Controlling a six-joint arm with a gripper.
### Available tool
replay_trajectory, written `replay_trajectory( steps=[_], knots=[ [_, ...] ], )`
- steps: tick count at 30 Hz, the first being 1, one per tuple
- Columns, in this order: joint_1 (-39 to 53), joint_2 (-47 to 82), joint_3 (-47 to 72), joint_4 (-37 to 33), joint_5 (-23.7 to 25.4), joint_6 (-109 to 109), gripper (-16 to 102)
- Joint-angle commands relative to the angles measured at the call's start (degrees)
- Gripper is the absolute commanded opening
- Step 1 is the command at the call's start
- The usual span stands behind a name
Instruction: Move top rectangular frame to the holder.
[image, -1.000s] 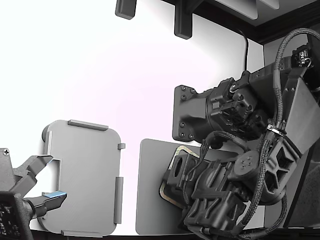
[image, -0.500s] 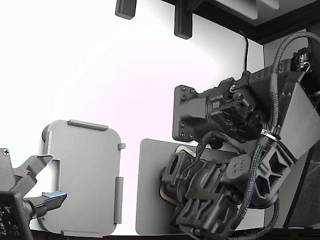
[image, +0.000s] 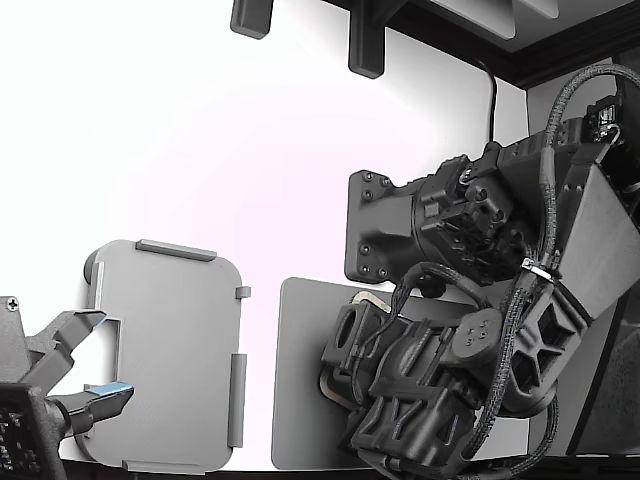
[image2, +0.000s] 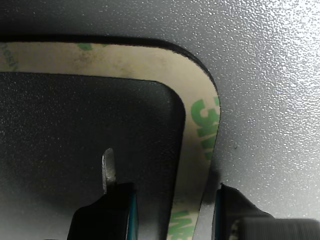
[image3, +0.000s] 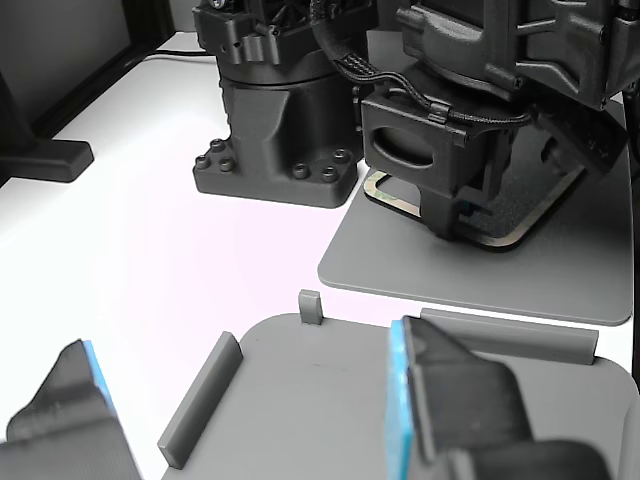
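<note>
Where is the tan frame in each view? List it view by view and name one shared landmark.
Exterior view: the tan frame peeks out from under the arm, lower right of centre, on the dark grey mat.
Wrist view: its rounded corner fills the middle, between the fingers of the gripper.
Other view: its edge shows upper right, under the gripper.
Shared landmark: the dark grey mat.

Bare white counter (image: 250, 180) lies open between the holder (image: 165, 350) and the dark mat (image: 300, 380). Beside the mat, the black arm base (image3: 275, 130) blocks passage.
</note>
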Motion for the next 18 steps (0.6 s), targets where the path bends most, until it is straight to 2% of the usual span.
replay_trajectory(
  steps=[1, 6, 11, 13, 18],
  knots=[
    [-1.1, 1.1, -1.4, -0.1, 0.4, 0.2, 57],
    [-1.3, 0.2, -1.4, -0.3, 1.1, 0.7, 40],
    [-1.3, 0.2, -1.4, -0.6, 2.6, 1.8, 2],
    [-1.3, 0.3, -1.4, -0.6, 3.0, 2.1, -9],
    [-1.3, 0.7, -2.7, 0.4, 3.0, 2.1, -11]
  ],
)
